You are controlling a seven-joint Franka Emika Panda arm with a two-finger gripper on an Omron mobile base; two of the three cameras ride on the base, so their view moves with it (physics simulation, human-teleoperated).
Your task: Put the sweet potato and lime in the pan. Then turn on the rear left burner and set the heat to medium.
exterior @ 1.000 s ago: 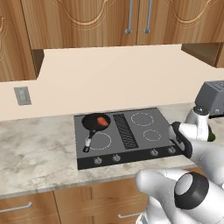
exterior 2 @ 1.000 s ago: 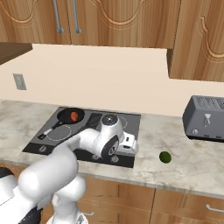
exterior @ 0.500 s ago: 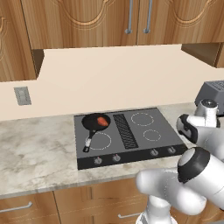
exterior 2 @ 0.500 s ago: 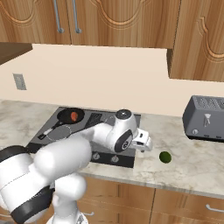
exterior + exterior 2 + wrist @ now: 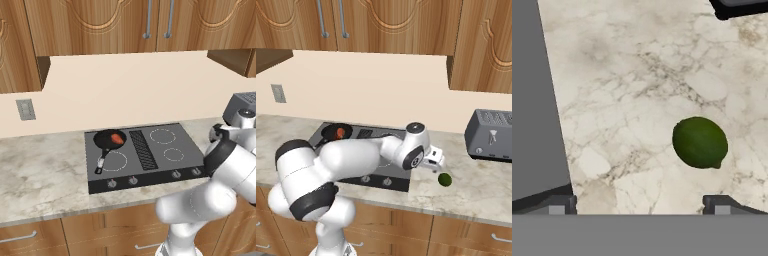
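arm has swung right; pincer (image 5: 640, 204), spread open, now hovers over lime (image 5: 700, 142) on counter (image 5: 627, 100).

Sweet potato (image 5: 118, 138) in pan (image 5: 106, 140) on rear left burner, lime (image 5: 445, 179) on counter (image 5: 476, 186) (right of stove (image 5: 145, 156)), toaster (image 5: 491, 135) behind it

Even bright rendered light, faint shadows, sharp

My arm (image 5: 351, 160) of glossy white rounded segments, dark grey bands at the joints, a round dark disc with pale centre at my wrist joint (image 5: 416, 159), my gripper (image 5: 642, 204) ending in two small dark grey finger tips (image 5: 719, 204)
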